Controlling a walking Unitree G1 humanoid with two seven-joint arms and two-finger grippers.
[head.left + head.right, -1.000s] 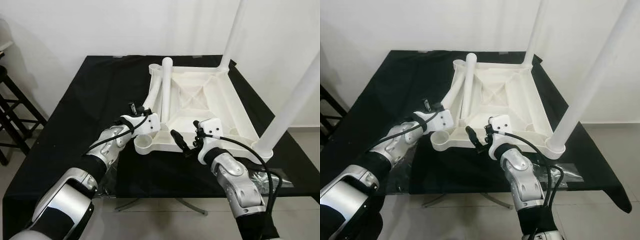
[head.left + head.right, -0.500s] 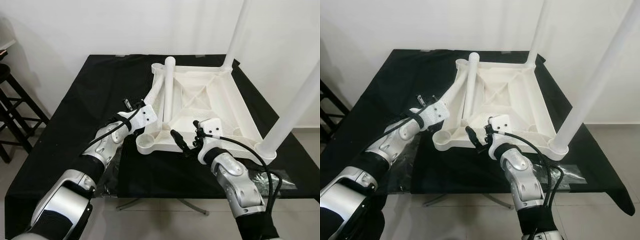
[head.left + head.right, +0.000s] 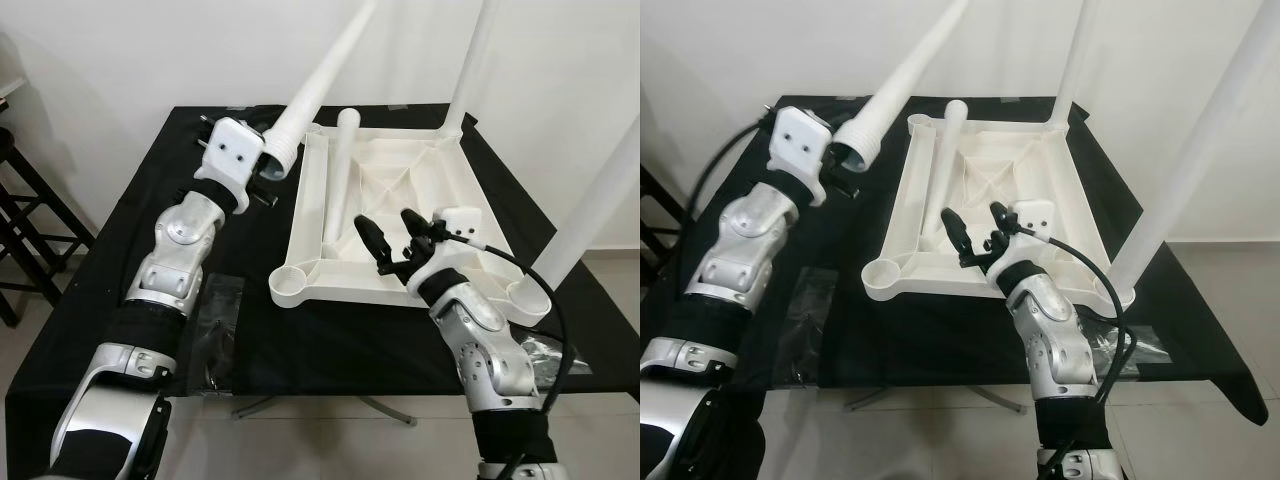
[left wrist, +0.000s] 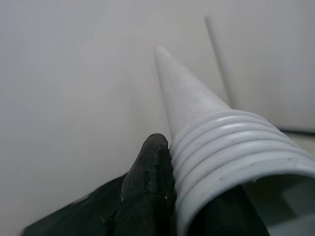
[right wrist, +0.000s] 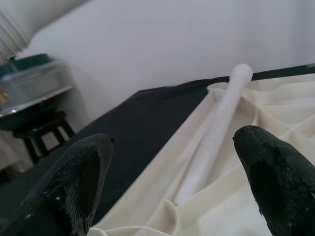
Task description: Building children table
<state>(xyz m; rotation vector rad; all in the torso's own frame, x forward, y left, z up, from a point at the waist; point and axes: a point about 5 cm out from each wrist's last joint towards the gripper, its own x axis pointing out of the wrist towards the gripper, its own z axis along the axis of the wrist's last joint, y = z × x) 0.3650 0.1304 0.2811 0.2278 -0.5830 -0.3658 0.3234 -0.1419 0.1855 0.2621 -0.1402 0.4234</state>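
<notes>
— Checking the left gripper [image 3: 262, 168]: what does it hold?
— It pinches the ribbed end of a white leg [image 3: 310, 90], raised and slanting away above the black table [image 3: 150, 210].
— And the right gripper [image 3: 392, 238]?
— Fingers spread, holding nothing, poised over the upturned tabletop [image 3: 400, 200]; another loose leg [image 3: 340, 170] lies just ahead of it.
</notes>
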